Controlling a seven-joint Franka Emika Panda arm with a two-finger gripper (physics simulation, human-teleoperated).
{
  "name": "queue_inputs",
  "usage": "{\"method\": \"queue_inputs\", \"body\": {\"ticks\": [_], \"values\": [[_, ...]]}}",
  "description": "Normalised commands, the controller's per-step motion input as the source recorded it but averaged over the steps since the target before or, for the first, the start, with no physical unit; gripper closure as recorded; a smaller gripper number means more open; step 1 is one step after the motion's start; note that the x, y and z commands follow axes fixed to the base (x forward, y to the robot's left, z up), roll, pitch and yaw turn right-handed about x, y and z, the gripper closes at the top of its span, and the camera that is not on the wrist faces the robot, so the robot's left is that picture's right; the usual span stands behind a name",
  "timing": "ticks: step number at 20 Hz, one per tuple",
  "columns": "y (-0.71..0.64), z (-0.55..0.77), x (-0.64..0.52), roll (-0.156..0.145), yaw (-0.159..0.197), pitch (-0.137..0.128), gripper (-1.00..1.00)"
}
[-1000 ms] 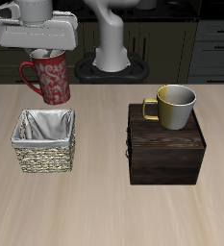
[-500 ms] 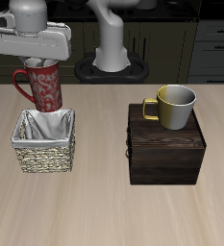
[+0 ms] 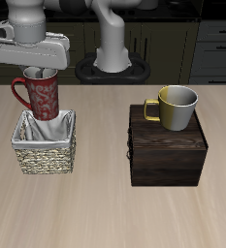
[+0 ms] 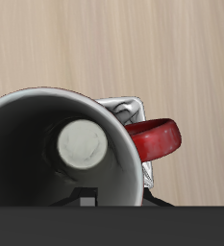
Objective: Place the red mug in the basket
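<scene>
The two-finger gripper (image 3: 41, 72) is pinching the rim of the dark red patterned ceramic mug (image 3: 42, 96), which is hanging upright directly above the small square woven wicker basket (image 3: 45, 154), its base just above the opening

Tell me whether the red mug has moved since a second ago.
Yes. Against the basket, the red mug has come down and shifted over it, its base now just above the rim, carried by the gripper.

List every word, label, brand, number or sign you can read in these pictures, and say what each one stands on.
None: no readable text in either view.
The red mug, held by the gripper, carries only a pale pattern, no letters.
The basket, yellow mug and dark wooden box are unmarked.
</scene>
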Motion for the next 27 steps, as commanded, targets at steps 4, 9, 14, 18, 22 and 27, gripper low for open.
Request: {"method": "queue_inputs", "body": {"ticks": [4,9,14,18,22,27], "values": [[-0.06,-0.24,-0.05,-0.001,-0.012,0.021,1.00],[-0.06,-0.19,-0.05,-0.002,-0.011,0.013,1.00],[-0.09,-0.24,0.06,-0.019,-0.015,0.023,1.00],[-0.07,-0.26,0.09,-0.016,-0.015,0.029,1.00],[0.00,-0.34,0.09,-0.011,-0.007,0.050,1.00],[0.11,-0.36,0.05,-0.006,0.017,0.072,-1.00]]}}
